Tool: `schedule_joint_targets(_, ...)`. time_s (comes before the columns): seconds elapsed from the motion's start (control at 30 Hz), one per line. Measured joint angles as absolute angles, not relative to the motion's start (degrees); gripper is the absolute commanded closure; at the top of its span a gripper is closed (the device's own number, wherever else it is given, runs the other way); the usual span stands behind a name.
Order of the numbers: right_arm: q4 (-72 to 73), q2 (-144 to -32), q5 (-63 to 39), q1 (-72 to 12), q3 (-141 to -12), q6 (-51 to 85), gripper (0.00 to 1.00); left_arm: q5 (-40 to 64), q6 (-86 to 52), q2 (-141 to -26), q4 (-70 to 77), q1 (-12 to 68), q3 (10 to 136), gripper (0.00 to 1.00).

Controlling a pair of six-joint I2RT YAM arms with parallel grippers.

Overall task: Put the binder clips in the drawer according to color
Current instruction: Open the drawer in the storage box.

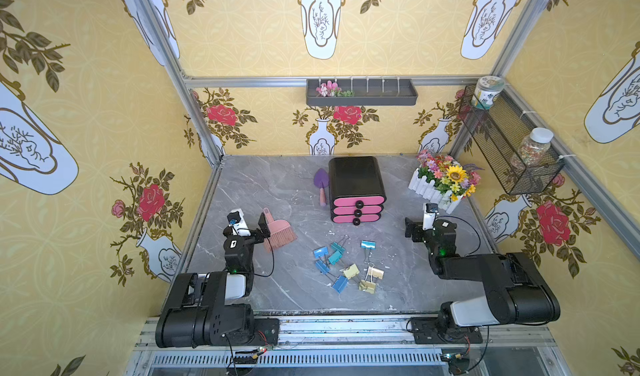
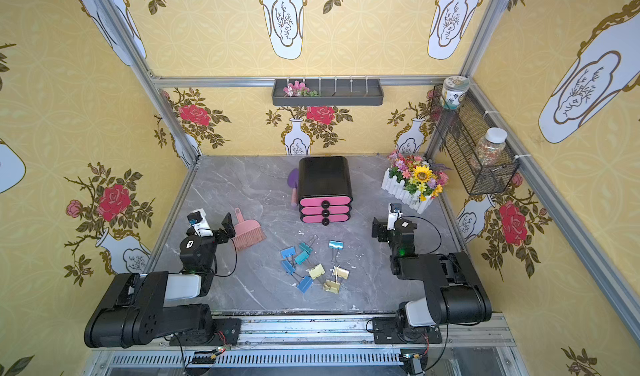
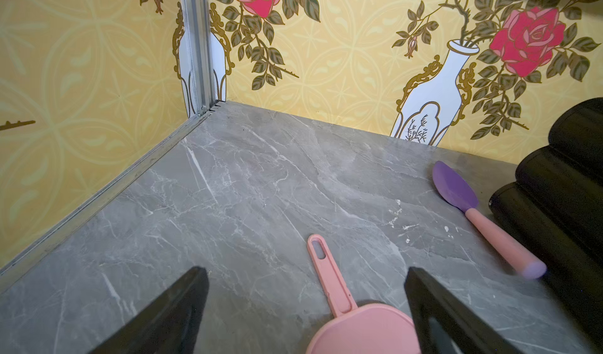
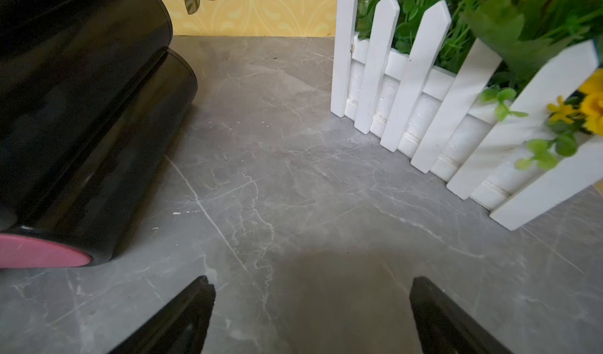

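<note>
Left gripper [image 3: 306, 271]: jaws spread wide, nothing held. It is stationed forward and left of the drawer [image 1: 356, 180], and the left wrist view shows the handle of a pink brush [image 3: 362, 329] between its fingers; contact cannot be confirmed.

Right gripper [image 4: 311, 280]: jaws spread wide, empty, over bare tabletop [image 1: 242, 190] forward and right of the drawer.

Drawer: all three pink fronts closed.

Binder clips [image 1: 350, 270]: blue, teal and pale yellow, in a loose cluster on the tabletop directly in front of the drawer and apart from it.

Purple trowel [image 1: 321, 178]: just beside the drawer's left wall.

Flower box [image 1: 429, 187]: right of the drawer.
</note>
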State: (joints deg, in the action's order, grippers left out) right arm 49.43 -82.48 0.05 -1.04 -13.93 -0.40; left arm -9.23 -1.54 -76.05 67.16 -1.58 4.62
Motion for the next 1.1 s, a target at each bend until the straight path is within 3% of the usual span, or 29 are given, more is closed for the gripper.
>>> schedule_joint_targets(1.1, 46.54, -81.23, -1.08, 1.04, -15.16, 0.12, 0.03, -12.86, -2.39, -74.04, 64.36, -1.56, 5.45, 0.0)
